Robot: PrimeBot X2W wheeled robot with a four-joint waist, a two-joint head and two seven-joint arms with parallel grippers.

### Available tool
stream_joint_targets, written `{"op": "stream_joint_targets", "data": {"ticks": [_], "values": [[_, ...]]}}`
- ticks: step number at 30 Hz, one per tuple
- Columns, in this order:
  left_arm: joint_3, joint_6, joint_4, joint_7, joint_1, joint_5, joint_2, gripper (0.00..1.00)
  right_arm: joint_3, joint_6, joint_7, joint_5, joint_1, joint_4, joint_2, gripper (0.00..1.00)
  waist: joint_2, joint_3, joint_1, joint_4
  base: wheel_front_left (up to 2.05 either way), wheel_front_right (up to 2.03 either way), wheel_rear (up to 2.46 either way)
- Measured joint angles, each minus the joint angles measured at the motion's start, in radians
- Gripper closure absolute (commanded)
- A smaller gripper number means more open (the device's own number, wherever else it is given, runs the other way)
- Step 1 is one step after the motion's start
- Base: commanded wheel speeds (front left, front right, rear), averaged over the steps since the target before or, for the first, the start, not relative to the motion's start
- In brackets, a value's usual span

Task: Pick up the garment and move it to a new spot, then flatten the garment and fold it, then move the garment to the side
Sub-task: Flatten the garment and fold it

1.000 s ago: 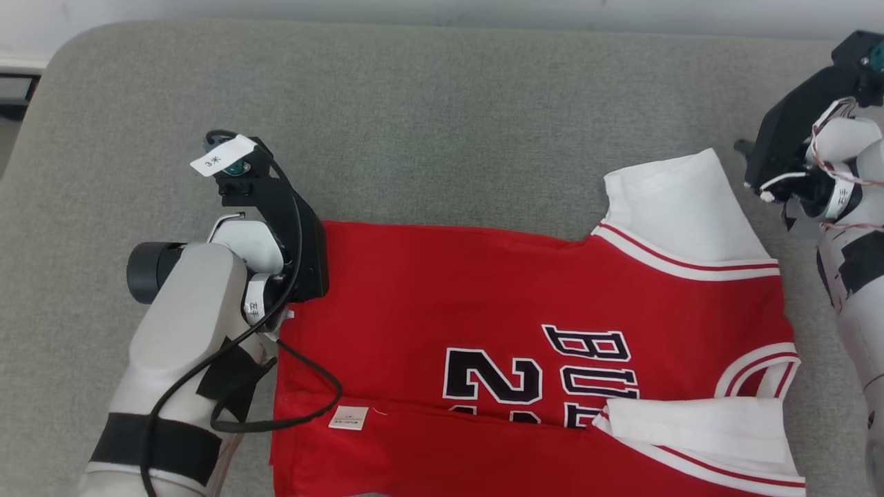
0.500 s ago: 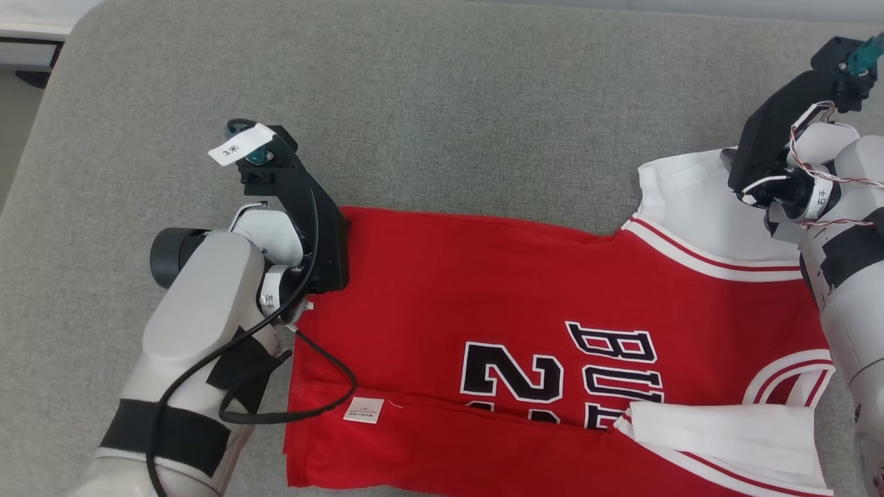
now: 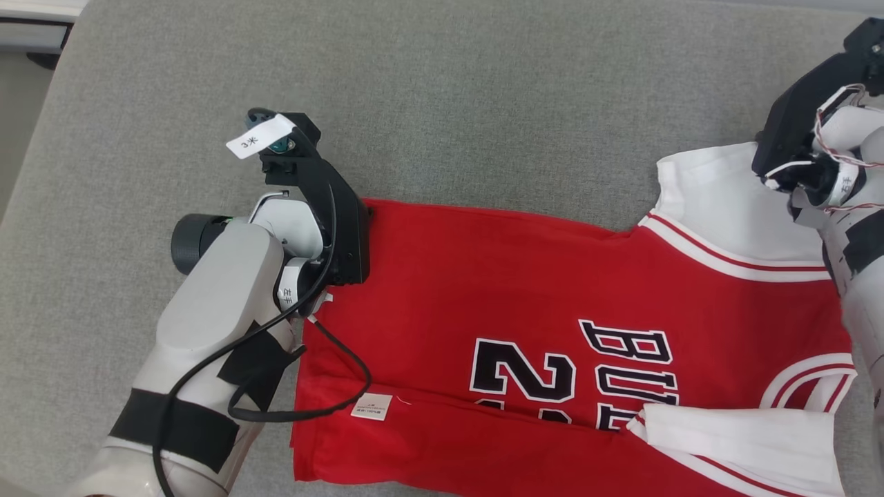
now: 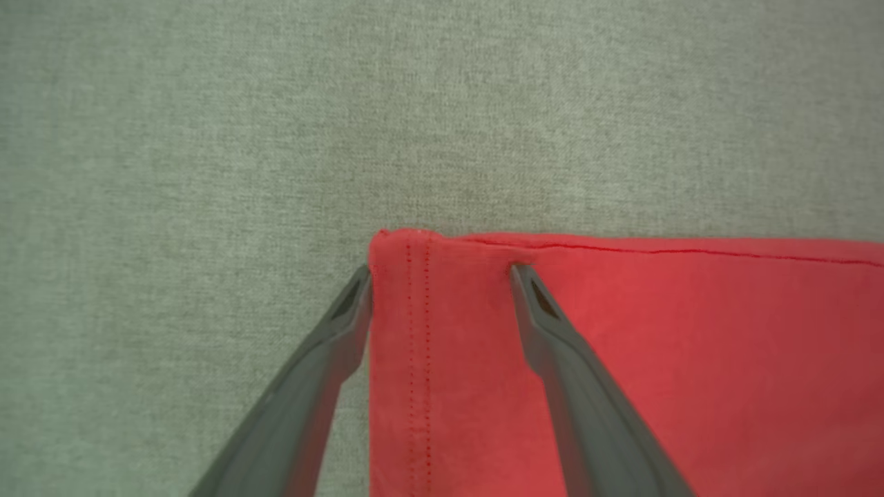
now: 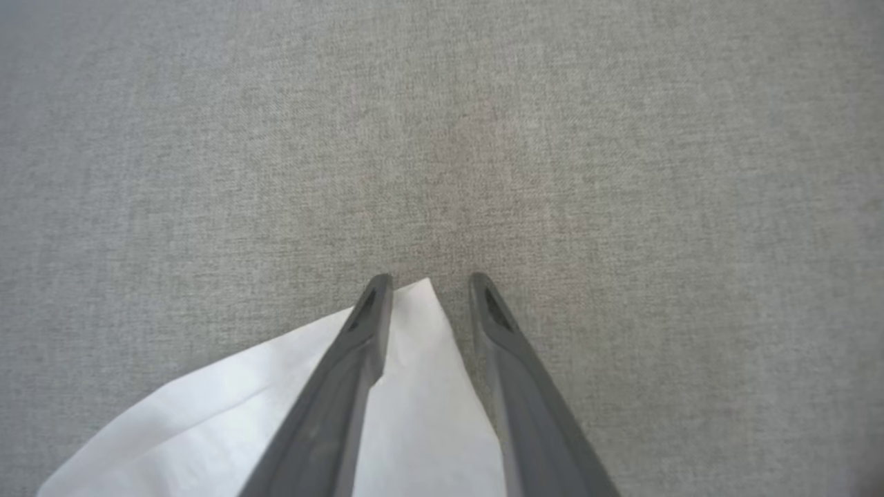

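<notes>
The garment (image 3: 525, 276) is a red jersey with white sleeves and black lettering, lying flat on the grey surface and partly folded along its near side. My left gripper (image 4: 440, 270) is open and straddles the red hem corner (image 4: 414, 310), one finger on the cloth and one just off its edge. My right gripper (image 5: 429, 279) is open with its jaws narrowed. The tip of the far white sleeve (image 5: 421, 386) lies between its fingers. In the head view that sleeve (image 3: 718, 207) is under the right wrist (image 3: 801, 152).
The grey padded surface (image 3: 483, 103) stretches wide beyond the garment. Its rounded left corner drops to the floor (image 3: 21, 103). A black cable loop (image 3: 331, 386) from the left arm hangs over the jersey near a white label (image 3: 371, 406). A second white sleeve (image 3: 739, 431) lies folded at the near right.
The head view has shifted. My right gripper has come over the far sleeve's corner and its jaws have narrowed around it. The left gripper stays open at the hem corner.
</notes>
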Motion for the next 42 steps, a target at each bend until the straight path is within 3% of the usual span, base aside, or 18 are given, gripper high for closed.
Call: {"op": "stream_joint_targets", "data": {"ticks": [1,2,5,7,27,29,32,37,40,42], "values": [[-0.001,0.001,0.005,-0.001,-0.001,-0.002,0.0,0.0,0.0,0.0,-0.003,0.0,0.0,0.008,0.003,0.49,0.0,0.003,0.0,0.002,0.0,0.0,0.0],[-0.003,0.001,0.009,-0.007,-0.001,-0.003,0.0,0.0,0.001,0.0,-0.007,0.0,0.0,0.015,0.004,0.6,0.0,0.005,0.0,0.003,0.0,0.0,0.0],[-0.007,0.001,0.02,-0.011,-0.014,-0.009,0.0,0.0,0.006,0.001,-0.012,0.0,-0.011,0.026,0.007,0.76,0.0,0.007,0.0,0.005,0.0,0.0,0.0],[-0.011,0.001,0.031,-0.016,-0.017,-0.017,0.0,0.0,0.011,0.005,-0.012,-0.003,-0.013,0.037,0.011,1.0,0.0,0.005,0.0,0.004,0.0,0.0,0.0],[-0.041,0.019,0.096,-0.058,-0.051,-0.061,-0.001,0.03,0.013,0.019,-0.051,-0.003,-0.015,0.106,0.012,1.0,0.0,-0.028,0.0,-0.01,0.0,0.0,0.0],[-0.043,0.019,0.108,-0.062,-0.051,-0.061,0.0,0.07,0.013,0.02,-0.055,-0.003,-0.015,0.111,0.014,1.0,0.0,-0.029,0.0001,-0.011,0.0,0.0,0.0],[-0.047,0.019,0.118,-0.062,-0.051,-0.061,0.0,0.26,0.015,0.024,-0.06,-0.003,-0.015,0.113,0.021,1.0,0.0,-0.03,0.0,-0.014,0.0,0.0,0.0],[-0.048,0.019,0.145,-0.075,-0.051,-0.061,0.0,0.5,0.021,0.027,-0.069,-0.003,-0.017,0.115,0.036,1.0,-0.0001,-0.025,0.0,-0.021,0.0,0.0,0.0],[-0.049,0.019,0.151,-0.078,-0.052,-0.061,0.0,0.55,0.021,0.033,-0.074,-0.003,-0.018,0.115,0.035,1.0,0.0,-0.021,0.0,-0.024,0.0,0.0,0.0],[-0.05,0.019,0.157,-0.081,-0.054,-0.061,0.0,0.68,0.021,0.035,-0.077,-0.003,-0.02,0.117,0.035,1.0,-0.0001,-0.019,0.0,-0.026,0.0,0.0,0.0]]}}
